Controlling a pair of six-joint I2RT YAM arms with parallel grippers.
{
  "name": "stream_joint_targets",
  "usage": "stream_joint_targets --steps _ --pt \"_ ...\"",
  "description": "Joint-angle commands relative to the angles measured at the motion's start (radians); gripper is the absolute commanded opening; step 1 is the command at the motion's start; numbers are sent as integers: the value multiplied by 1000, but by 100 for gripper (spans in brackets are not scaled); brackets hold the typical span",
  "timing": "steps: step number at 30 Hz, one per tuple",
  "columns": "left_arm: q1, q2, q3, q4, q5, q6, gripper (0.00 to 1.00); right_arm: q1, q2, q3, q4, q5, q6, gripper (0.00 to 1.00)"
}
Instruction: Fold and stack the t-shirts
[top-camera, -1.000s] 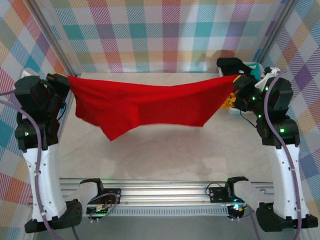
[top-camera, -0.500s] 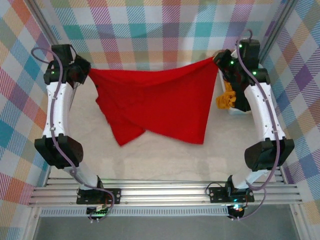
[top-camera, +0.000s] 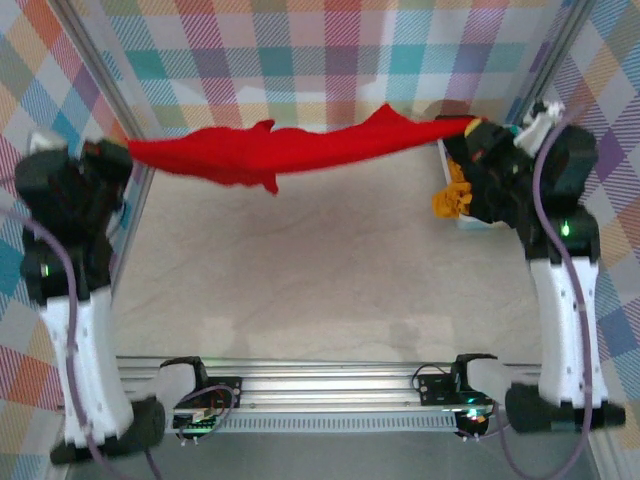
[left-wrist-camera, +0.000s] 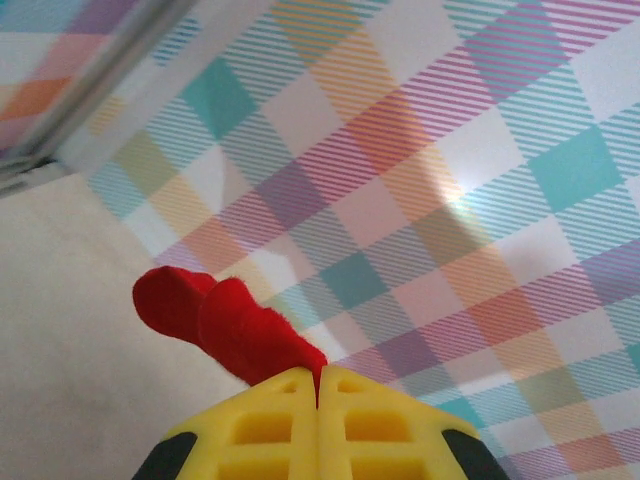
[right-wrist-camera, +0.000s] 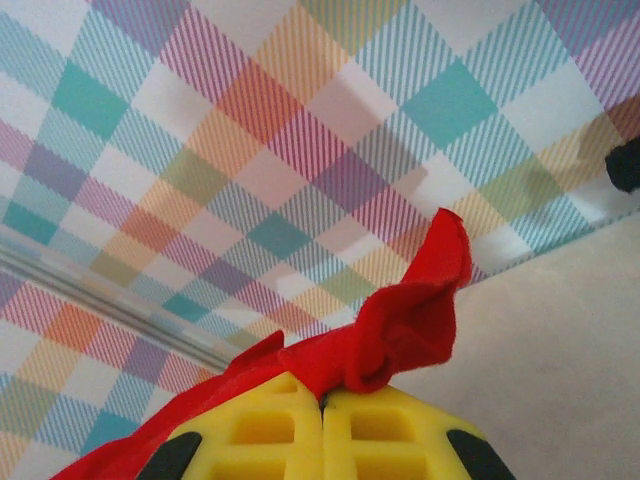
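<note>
Two grips: left pincer (left-wrist-camera: 320, 378) and right pincer (right-wrist-camera: 322, 396) each clamp an end of the red t-shirt (top-camera: 290, 150); light, limp cloth, judged best taken at corners.

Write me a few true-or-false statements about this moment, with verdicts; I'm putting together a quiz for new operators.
1. The red t-shirt is stretched between the left claw and the right claw. True.
2. The left claw is open. False: its fingers are closed on a bunch of the red t-shirt.
3. An orange-yellow cloth sits at the right side, next to the right arm. True.
4. The right claw holds a black shirt. False: it is closed on the red t-shirt.
</note>
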Motion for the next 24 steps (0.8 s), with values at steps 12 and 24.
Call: stream_joint_targets --steps 12,24 --pt "5 574 -709 177 115 -65 0 -5 311 -621 -27 -36 166 0" --pt "5 406 -794 114 24 -55 0 -6 252 -692 -89 34 156 0"
